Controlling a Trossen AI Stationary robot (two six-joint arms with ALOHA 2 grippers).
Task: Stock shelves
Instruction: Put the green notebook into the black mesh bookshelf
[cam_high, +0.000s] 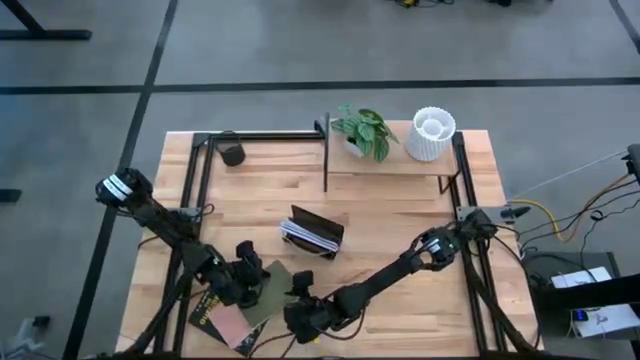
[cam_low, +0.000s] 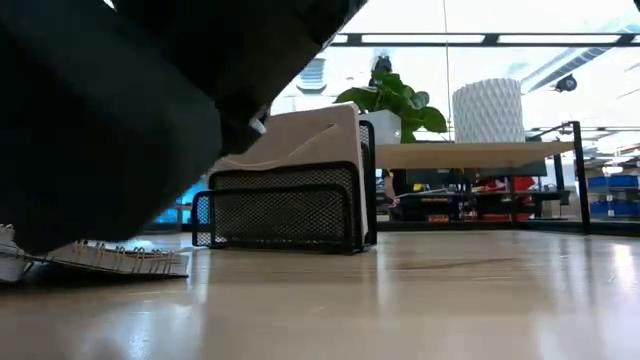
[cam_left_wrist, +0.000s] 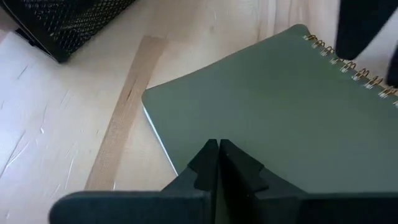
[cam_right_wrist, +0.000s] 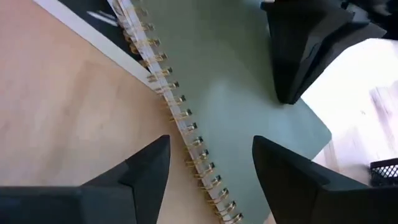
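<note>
Running left-right along far table edge: shelves (cam_high: 390, 165) board.

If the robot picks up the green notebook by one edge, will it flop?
Probably a little. The green notebook looks thin, so a corner held by the left gripper may sag. Its gold spiral, under the open right gripper, should keep that edge stiffer. The smooth cover might slip.
</note>
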